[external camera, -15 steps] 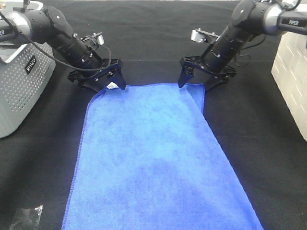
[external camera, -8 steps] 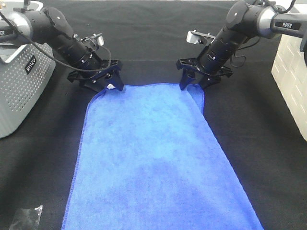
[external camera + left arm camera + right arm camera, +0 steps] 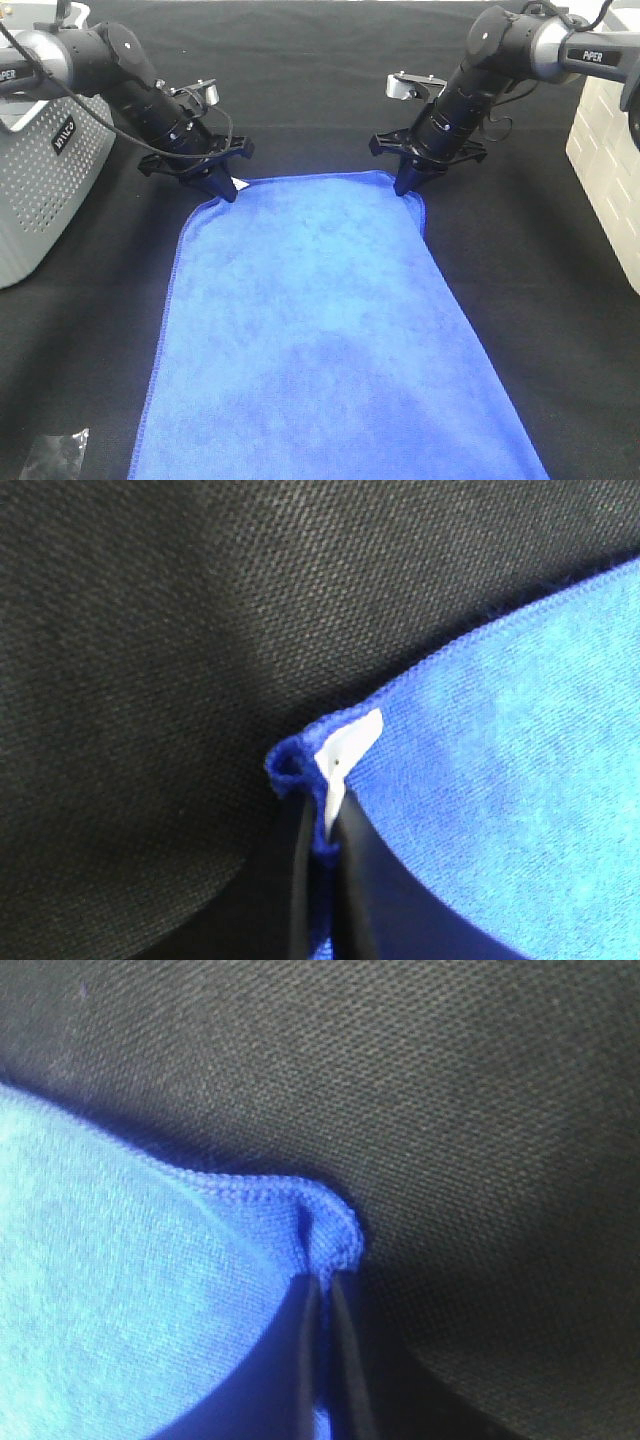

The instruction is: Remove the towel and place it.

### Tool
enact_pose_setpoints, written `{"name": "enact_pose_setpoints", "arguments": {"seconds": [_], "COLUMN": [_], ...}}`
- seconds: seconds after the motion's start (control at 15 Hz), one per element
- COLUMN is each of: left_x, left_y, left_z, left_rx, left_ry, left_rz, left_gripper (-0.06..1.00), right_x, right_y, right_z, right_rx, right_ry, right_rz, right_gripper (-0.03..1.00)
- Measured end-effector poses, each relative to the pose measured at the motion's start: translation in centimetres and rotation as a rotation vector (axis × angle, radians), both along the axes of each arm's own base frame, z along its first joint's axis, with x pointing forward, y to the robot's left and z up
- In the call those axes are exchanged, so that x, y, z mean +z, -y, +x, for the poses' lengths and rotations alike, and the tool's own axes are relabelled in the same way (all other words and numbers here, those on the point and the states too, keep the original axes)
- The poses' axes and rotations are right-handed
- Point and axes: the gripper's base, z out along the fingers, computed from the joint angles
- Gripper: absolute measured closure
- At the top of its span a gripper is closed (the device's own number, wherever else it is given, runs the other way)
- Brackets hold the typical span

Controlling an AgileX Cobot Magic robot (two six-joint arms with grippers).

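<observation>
Towel [image 3: 330,330], bright blue, lies spread flat on the black tabletop [image 3: 300,80], its two far corners clamped by the left hand [image 3: 225,192] and right hand [image 3: 408,188], with a grey perforated basket [image 3: 45,190] far left and a white crate [image 3: 605,140] far right, both apart from it.

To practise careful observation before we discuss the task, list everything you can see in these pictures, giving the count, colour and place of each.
towel: one, bright blue, spread flat down the middle of the table cover
tag: one, white, at the towel's far left corner
table cover: one, black, under everything
basket: one, grey, perforated, at the left edge
crate: one, white, at the right edge
plastic wrapper: one, clear, crumpled, near left corner
left gripper: one, black, shut on the towel's far left corner
right gripper: one, black, shut on the towel's far right corner
</observation>
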Motion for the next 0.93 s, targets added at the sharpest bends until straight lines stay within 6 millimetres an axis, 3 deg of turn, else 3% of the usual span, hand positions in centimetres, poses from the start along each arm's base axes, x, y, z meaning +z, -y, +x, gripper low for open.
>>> {"name": "enact_pose_setpoints", "arguments": {"seconds": [0.27,0.4,0.67,0.93], "left_x": [0.8,1.7,4.8,7.9], "left_y": [0.2,0.2,0.4,0.6], "left_z": [0.3,0.7,1.9,3.2], "left_rx": [-0.034,-0.050,-0.050,-0.060], "left_ry": [0.025,0.051,0.161,0.326], "left_rz": [0.038,0.051,0.033,0.027], "left_gripper": [0.94,0.94,0.94,0.94], "right_x": [1.0,3.0,6.7,8.0], "right_y": [0.1,0.7,1.1,1.4], "right_z": [-0.2,0.1,0.9,1.9], "right_rx": [0.073,0.096,0.090,0.105], "right_ry": [0.032,0.111,0.279,0.436], "right_rz": [-0.090,-0.167,-0.203,-0.249], "right_gripper": [0.97,0.97,0.97,0.97]}}
